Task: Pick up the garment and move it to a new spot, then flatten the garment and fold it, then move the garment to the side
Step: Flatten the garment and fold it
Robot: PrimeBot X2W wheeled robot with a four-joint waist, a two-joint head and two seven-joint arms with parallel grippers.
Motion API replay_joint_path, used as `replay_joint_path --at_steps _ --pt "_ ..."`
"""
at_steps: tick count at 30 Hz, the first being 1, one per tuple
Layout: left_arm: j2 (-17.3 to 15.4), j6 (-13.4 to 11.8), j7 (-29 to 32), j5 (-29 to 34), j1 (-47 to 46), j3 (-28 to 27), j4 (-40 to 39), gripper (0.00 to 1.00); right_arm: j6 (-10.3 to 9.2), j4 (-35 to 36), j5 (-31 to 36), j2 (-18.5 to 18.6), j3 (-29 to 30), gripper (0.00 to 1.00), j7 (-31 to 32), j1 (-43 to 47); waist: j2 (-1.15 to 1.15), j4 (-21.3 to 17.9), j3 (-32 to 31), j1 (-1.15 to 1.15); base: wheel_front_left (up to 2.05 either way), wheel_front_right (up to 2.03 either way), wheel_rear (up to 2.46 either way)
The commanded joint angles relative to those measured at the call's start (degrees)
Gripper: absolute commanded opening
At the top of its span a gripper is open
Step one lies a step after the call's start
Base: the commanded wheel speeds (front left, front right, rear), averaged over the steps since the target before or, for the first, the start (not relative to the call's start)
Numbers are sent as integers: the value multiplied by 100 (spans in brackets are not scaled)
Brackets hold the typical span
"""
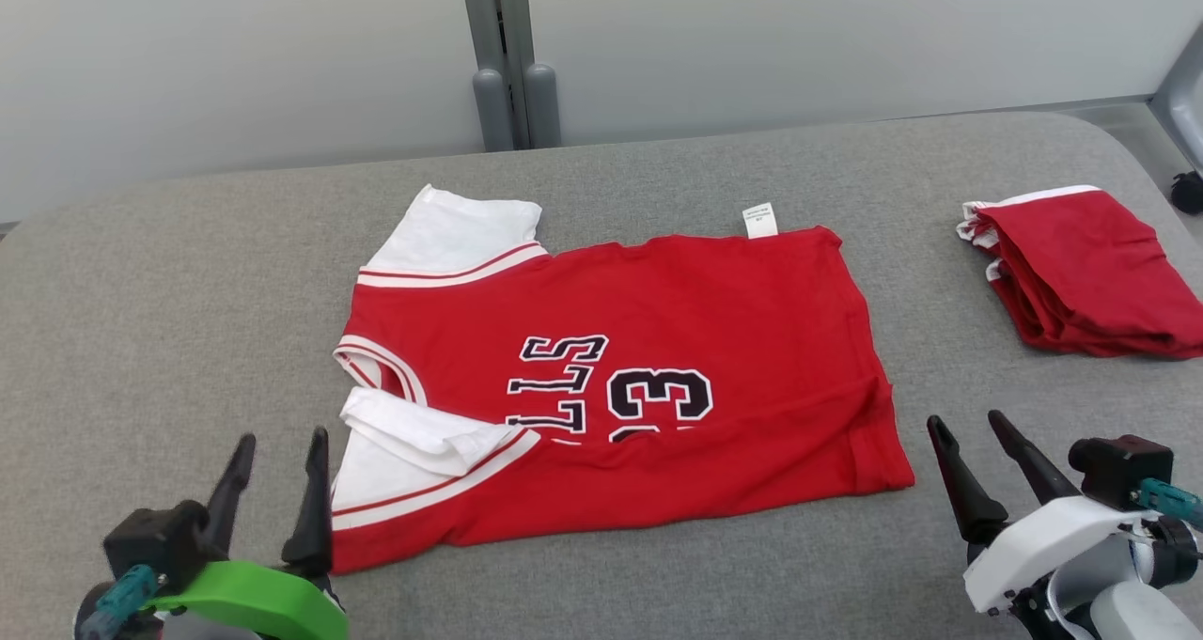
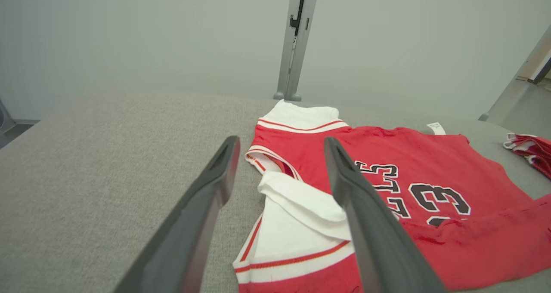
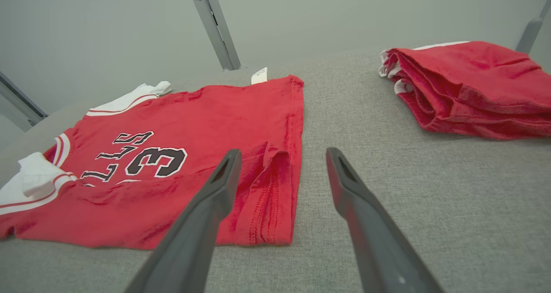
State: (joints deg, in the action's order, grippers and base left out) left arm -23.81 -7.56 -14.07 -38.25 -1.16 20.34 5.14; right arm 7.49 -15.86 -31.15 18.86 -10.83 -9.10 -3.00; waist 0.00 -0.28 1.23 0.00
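Note:
The garment [image 1: 658, 339] is a red jersey with white sleeves and black lettering, lying on the grey padded table [image 1: 188, 292] with its near long edge folded over the print. My left gripper [image 1: 279, 444] hovers open just off its near-left corner, beside the white sleeve [image 2: 297, 224]. My right gripper [image 1: 968, 426] stands open to the right of the jersey's hem corner [image 3: 271, 198], holding nothing. The jersey [image 2: 430, 177] [image 3: 193, 125] lies ahead of both pairs of fingers, untouched.
A folded red garment with white trim [image 1: 1081, 273] [image 3: 469, 86] lies at the table's right side. A grey post [image 1: 507, 57] stands behind the table against a pale wall. Bare grey table surface lies left of the jersey and between it and the folded pile.

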Motion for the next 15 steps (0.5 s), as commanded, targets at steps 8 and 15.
replay_joint_path --at_steps 8,15 --pt "37 43 1575 -300 -293 517 720 100 0 -864 -26 -337 -140 100 1312 -584 0 108 219 0 0 0 0" --pt "-58 90 2390 -298 -518 823 978 100 0 -1250 6 -493 -164 100 1883 -873 0 159 346 0 0 0 0"
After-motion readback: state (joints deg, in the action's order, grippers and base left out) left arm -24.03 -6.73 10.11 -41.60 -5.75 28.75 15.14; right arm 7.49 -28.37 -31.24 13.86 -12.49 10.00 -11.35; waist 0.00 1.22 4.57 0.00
